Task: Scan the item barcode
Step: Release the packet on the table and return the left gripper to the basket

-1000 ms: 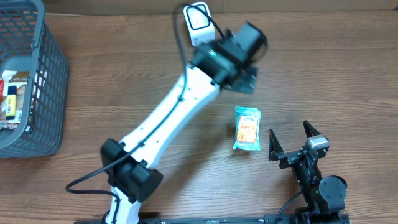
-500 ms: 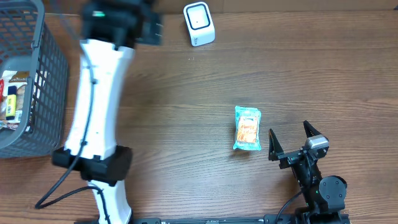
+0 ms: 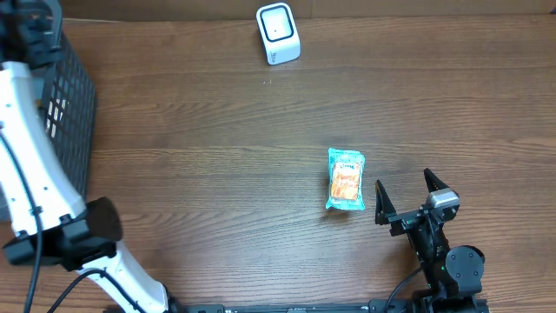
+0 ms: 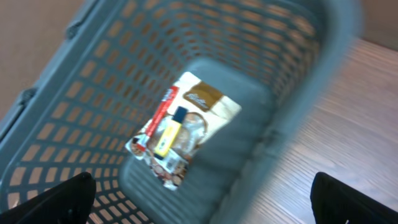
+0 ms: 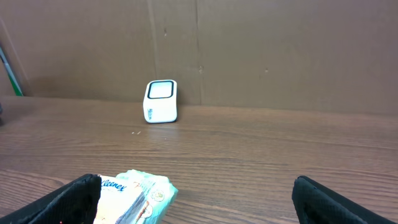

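The white barcode scanner (image 3: pixel 278 33) stands at the table's far edge; it also shows in the right wrist view as scanner (image 5: pixel 161 101). A teal and orange tissue pack (image 3: pixel 346 179) lies flat right of centre, and its end shows as pack (image 5: pixel 134 196) by my right gripper's left finger. My right gripper (image 3: pixel 408 196) rests open just right of the pack. My left gripper (image 3: pixel 36 19) hovers open over the grey basket (image 3: pixel 74 113). Below it in the basket (image 4: pixel 261 81) lie a brown and white snack packet (image 4: pixel 202 102) and a small yellow item (image 4: pixel 166 138). Nothing sits between either gripper's fingers.
The left arm's white link (image 3: pixel 30 165) covers much of the basket at the left edge. A brown cardboard wall (image 5: pixel 280 50) rises behind the scanner. Bare wooden table (image 3: pixel 217 174) lies between the basket and the tissue pack.
My left arm has swung from above the scanner leftward across the table and now hangs over the basket. The right arm and the tissue pack have not moved.
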Controlling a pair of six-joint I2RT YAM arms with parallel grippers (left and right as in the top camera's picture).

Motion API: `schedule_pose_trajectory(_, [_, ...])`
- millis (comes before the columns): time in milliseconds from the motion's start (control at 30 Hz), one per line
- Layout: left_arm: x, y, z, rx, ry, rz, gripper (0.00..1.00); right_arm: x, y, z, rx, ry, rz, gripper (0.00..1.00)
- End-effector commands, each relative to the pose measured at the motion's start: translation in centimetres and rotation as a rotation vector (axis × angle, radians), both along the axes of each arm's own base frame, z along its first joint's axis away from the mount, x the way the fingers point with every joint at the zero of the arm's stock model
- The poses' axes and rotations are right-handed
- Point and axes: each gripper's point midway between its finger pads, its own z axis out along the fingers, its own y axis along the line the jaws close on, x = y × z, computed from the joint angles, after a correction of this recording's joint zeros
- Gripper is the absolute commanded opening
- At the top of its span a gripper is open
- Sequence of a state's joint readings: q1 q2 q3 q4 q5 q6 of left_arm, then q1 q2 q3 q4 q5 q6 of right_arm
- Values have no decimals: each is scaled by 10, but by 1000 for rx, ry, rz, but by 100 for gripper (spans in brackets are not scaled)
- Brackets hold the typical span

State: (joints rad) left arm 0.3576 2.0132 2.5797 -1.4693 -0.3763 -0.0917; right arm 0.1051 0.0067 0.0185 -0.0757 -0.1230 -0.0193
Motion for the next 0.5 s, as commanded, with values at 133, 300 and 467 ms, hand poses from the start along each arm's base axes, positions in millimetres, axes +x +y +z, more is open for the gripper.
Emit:
schedule_pose_trajectory(133, [-32, 56, 8, -80, -75, 38, 100, 1, -2, -3, -4, 1, -11, 100])
schedule_pose_trajectory(300, [-50, 97, -18, -122, -40, 122, 87, 1, -2, -3, -4, 1, -11, 100])
schedule_pose_trajectory(467, [-60, 125, -62, -177, 55, 128, 56, 1, -2, -3, -4, 1, -11, 100])
